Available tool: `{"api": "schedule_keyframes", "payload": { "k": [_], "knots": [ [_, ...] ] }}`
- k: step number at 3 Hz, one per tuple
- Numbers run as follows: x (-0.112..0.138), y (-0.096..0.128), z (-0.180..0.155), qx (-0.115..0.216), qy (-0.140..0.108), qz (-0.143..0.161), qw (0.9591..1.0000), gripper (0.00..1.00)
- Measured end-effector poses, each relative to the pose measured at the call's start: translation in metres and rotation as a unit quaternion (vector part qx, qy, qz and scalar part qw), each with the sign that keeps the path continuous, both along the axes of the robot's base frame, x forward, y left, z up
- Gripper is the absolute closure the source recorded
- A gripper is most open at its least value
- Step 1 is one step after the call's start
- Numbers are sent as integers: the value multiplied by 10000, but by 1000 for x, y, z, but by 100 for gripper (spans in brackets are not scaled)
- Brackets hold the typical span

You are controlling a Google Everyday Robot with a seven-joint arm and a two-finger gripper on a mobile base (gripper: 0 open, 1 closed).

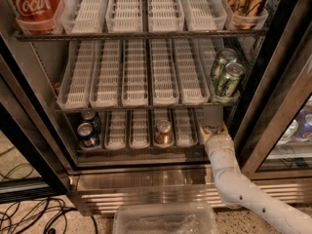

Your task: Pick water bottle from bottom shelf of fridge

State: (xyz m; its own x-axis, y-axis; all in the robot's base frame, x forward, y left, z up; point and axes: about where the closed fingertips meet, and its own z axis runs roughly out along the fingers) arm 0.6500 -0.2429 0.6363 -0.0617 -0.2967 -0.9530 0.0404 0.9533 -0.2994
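Observation:
The fridge (29, 145) stands open with white slotted tray shelves. The water bottle (212, 115), small and clear, stands in the rightmost lane of the bottom shelf (141, 150). My gripper (213, 129) on the white arm (234, 184) reaches in from the lower right and sits right at the bottle's base. The bottle's lower part is hidden behind the gripper.
On the bottom shelf stand two blue cans (87, 133) at left and an orange-brown can (163, 130) in the middle. Two green cans (225, 74) sit on the middle shelf above the gripper. A clear bin (165, 221) is on the floor; cables (34, 213) lie at left.

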Motion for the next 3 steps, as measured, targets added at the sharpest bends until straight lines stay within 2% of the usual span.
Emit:
{"api": "schedule_keyframes", "payload": {
  "k": [1,2,3],
  "knots": [
    [-5,0,11,275,-194,37,9994,100],
    [-13,-3,20,526,-542,24,9971,100],
    [-24,-6,24,656,-974,36,9931,100]
  ]
}}
